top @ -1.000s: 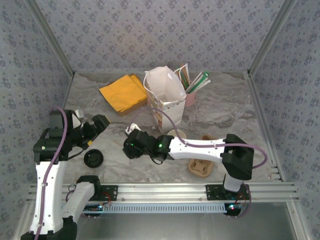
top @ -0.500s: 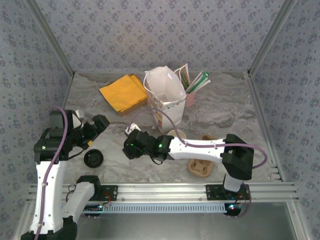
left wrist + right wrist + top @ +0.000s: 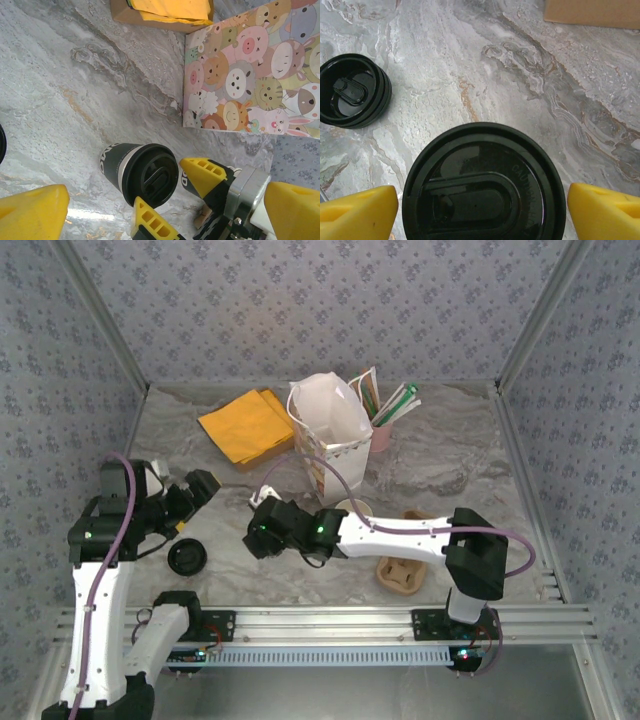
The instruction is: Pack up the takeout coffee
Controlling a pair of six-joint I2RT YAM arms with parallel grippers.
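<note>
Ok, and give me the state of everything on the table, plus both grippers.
Lidded cup: upright, lid on.
Open cup: upright, no lid.
Loose lid: lying flat, on no cup.
Bag: upright, top open.
Carrier: lying flat, empty where it shows.
Pink cup: upright, holding straws.
Left gripper: open, holding nothing.
Right gripper: open, a finger on each side of the lidded cup.

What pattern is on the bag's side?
Pastel cartoon animal faces on the bag, best in the left wrist view.
</note>
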